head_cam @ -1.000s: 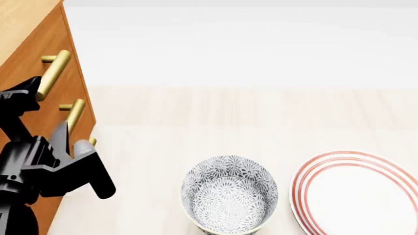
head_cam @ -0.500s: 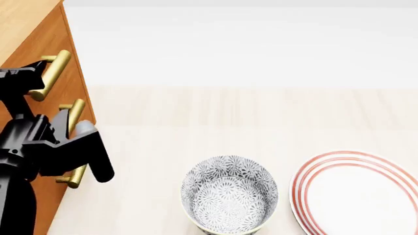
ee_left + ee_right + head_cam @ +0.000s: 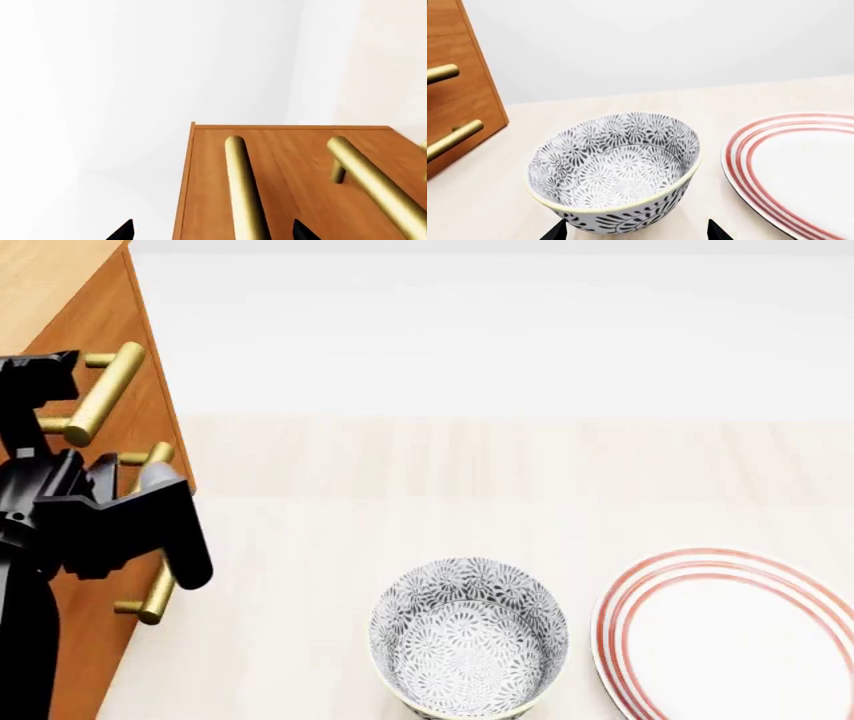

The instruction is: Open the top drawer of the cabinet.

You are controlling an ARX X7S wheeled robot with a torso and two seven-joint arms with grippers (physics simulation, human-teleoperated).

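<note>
Cabinet [image 3: 60,300]: orange-brown wood, at the far left edge of the head view, standing on the pale worktop [image 3: 400,470]. Three brass bar handles show on its front.

Top drawer [image 3: 293,150]: uppermost of the three; front appears flush with the cabinet face, so judged not yet drawn out. Its handle [image 3: 107,392] is the highest brass bar in the head view. In the left wrist view a bar runs between the two dark fingertips, the nearest to the cabinet's top edge.

Left pincer [image 3: 210,232]: jaws parted; only the two black fingertips [image 3: 123,231] show at the frame edge, one either side of the bar, neither visibly touching it. In the head view the black arm covers much of the cabinet front, with its forward end level with the top handle.

Right pincer [image 3: 634,231]: jaws parted, nothing between them; hovers short of the bowl, on its near side, not engaged in the task.

Patterned bowl [image 3: 467,645]: grey-and-white floral, upright on the worktop, well apart from the cabinet.

Plate [image 3: 734,635]: white with red rings, just beside the bowl.

Step in hand, as judged: lining up on the top handle, before the grasp.

Next move calls for: advancing until the bar sits fully between the fingers, closing on it, then pulling straight out from the cabinet face. Care needed that the lower handle is not the one taken.
</note>
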